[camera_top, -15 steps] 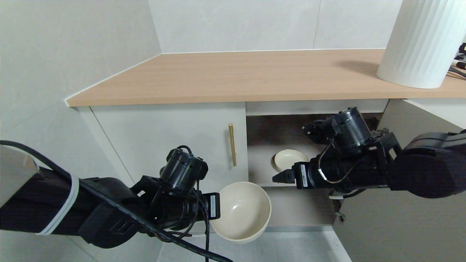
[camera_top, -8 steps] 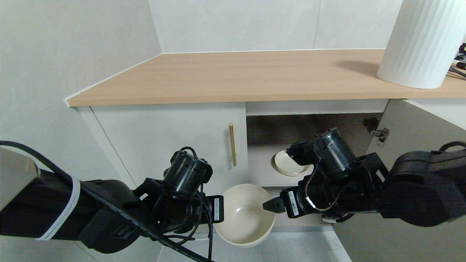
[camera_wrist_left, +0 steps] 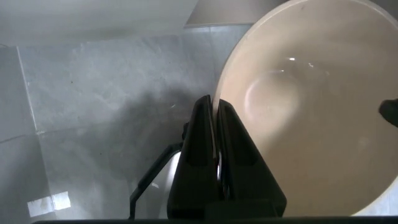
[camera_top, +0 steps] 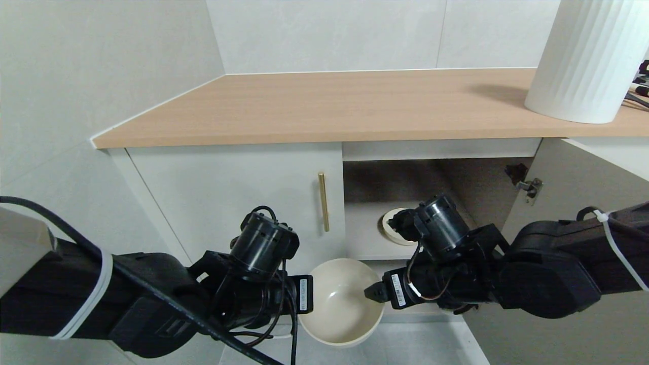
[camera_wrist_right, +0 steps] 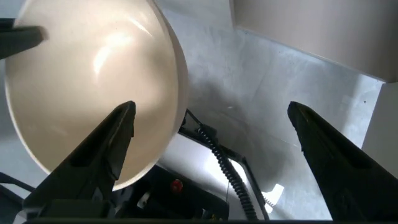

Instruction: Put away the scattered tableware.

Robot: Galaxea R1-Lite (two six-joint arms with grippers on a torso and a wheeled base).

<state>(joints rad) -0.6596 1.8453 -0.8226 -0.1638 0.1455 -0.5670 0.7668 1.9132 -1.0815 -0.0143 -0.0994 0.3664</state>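
Head view: one cream bowl [camera_top: 339, 304] hangs at 6 o'clock, left gripper [camera_top: 304, 295] on its 9 o'clock rim, right gripper [camera_top: 372, 293] at its 3. One plate [camera_top: 391, 229] sits on the cabinet shelf [camera_top: 362, 238], 1 o'clock from the bowl.

Left wrist: jaws clamped thin on the rim.

Right wrist: jaws spread wide astride the bowl's rim.

Probably glazed ceramic, so it's stiff, slick and chippable — grab the rim.

We see two glossy black arms. The left arm [camera_top: 152, 284] wears a white band [camera_top: 104, 284], and a thick black cable [camera_top: 203, 319] trails along it. The right arm [camera_top: 557, 274] has a white cable tie [camera_top: 616, 243]. Each wrist carries a black cylinder, and white printed labels mark the left gripper [camera_top: 307, 296] and right gripper [camera_top: 372, 293].
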